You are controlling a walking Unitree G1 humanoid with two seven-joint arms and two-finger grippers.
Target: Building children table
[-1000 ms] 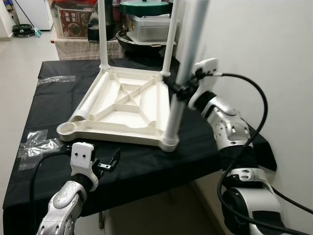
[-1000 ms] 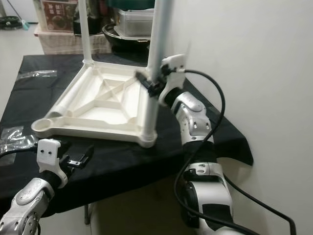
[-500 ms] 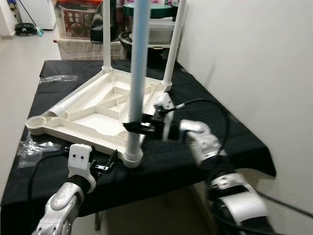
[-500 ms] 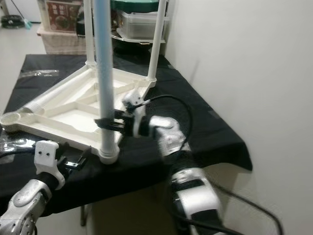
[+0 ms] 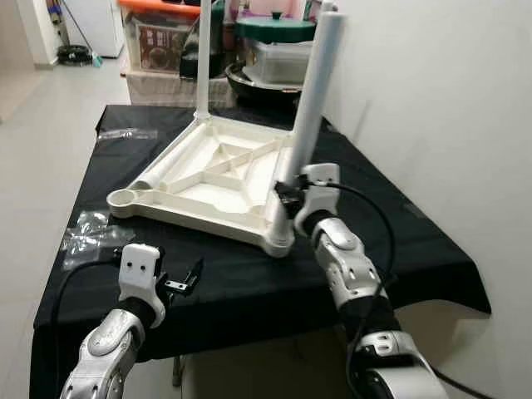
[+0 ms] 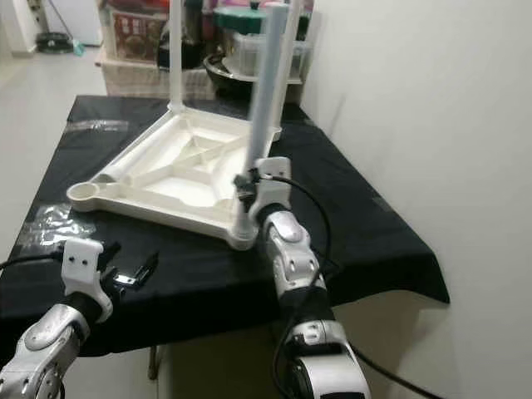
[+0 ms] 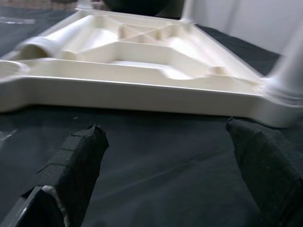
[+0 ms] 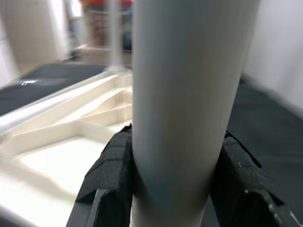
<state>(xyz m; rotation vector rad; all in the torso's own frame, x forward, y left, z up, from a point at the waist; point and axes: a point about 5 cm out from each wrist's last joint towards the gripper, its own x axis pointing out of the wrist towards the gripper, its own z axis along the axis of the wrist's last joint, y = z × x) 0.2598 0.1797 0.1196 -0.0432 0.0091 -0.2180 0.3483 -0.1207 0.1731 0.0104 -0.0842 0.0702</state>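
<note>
Your right gripper (image 8: 176, 189) is clamped on the white plastic tube leg (image 5: 308, 108), which stands in the near corner socket of the upturned cream plastic tabletop (image 5: 218, 178). Left gripper (image 7: 170, 184) hangs wide apart over the black-draped table (image 5: 249, 283) at 7 o'clock of that tabletop.

Both eye views look forward and down from the head onto the black-draped table (image 5: 249, 274), sharing the upturned white tabletop (image 5: 208, 179). The left wrist view sits low, close behind the left claw (image 7: 165, 165), facing that tabletop's edge. The right wrist view looks very close along the right claw (image 8: 173, 184) at a white leg (image 8: 189, 94).
</note>
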